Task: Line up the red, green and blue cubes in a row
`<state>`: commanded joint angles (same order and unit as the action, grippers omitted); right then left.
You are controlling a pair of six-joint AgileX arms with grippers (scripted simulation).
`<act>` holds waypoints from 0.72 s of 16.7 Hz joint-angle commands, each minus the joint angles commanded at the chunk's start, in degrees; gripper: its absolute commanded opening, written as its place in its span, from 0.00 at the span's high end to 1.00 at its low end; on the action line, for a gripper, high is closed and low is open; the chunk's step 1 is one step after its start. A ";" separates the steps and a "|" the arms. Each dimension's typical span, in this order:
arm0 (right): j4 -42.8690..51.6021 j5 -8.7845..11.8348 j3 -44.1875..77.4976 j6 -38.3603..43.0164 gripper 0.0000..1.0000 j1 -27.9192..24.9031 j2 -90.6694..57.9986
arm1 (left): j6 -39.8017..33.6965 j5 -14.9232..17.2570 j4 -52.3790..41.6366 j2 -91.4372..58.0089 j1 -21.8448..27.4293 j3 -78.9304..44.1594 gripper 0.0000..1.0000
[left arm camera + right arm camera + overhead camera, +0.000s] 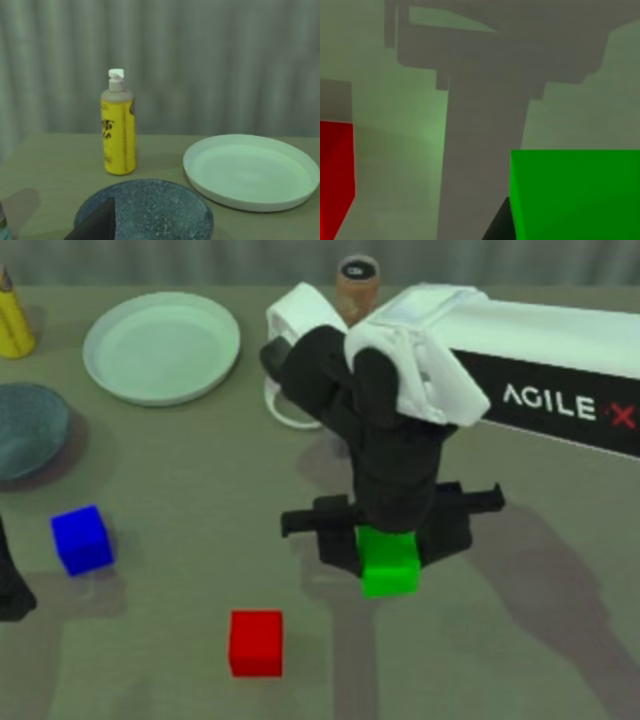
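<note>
1. Right gripper (388, 540): over mid-desk, closed on green cube (389, 561), cube filling the gap between the fingers.
2. Red cube (255, 642): near front edge, left of green cube, apart from it.
3. Blue cube (82, 539): near left edge, well apart from the others.
4. Left gripper: parked at left edge, finger state not discernible.
5. White plate (110, 365) and grey bowl (10, 450): toward back-left corner.

The green cube (389, 562) sits right under the right claw (385, 540), partly hidden by it. The red cube (256, 643) lies flat on the desk, near the claw, to its left and closer to the front. The blue cube (82, 539) sits far off to the claw's left, turned a little.
</note>
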<state>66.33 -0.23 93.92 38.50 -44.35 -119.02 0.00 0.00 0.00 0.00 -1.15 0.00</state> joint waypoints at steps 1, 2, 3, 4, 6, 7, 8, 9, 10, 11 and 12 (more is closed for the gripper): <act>-0.71 -0.04 -1.90 3.66 1.00 -1.80 1.52 | 0.00 0.00 0.00 0.00 0.00 0.00 0.00; -1.38 -0.09 -3.59 6.72 1.00 -3.38 2.92 | 0.00 0.00 0.00 0.00 0.00 0.00 0.00; -1.98 -0.15 -5.00 9.12 1.00 -4.68 4.14 | 0.00 0.00 0.00 0.00 0.00 0.00 0.00; -2.48 -0.21 -6.12 10.92 1.00 -5.68 5.13 | 0.00 0.00 0.00 0.00 0.00 0.00 0.00; -3.01 -0.28 -7.29 12.76 1.00 -6.75 6.19 | 0.00 0.00 0.00 0.00 0.00 0.00 0.00; -3.03 -0.29 -7.34 12.82 1.00 -6.79 6.23 | 0.00 0.00 0.00 0.00 0.00 0.00 0.00; -3.03 -0.29 -7.34 12.82 1.00 -6.79 6.23 | 0.00 0.00 0.00 0.00 0.00 0.00 0.00; -3.03 -0.29 -7.34 12.82 1.00 -6.79 6.23 | 0.00 0.00 0.00 0.00 0.00 0.00 0.00; -2.93 -0.22 -7.19 12.84 1.00 -6.53 6.00 | 0.00 0.00 0.00 0.00 0.00 0.00 0.00; -3.13 -0.22 -7.34 12.83 1.00 -6.53 5.96 | 0.00 0.00 0.00 0.00 0.00 0.00 0.00; -3.92 -0.24 -7.91 12.86 1.00 -6.50 5.73 | 0.00 0.00 0.00 0.00 0.00 0.00 0.00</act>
<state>62.41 -0.48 86.00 51.36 -50.84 -113.28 0.00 0.00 0.00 0.00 -1.15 0.00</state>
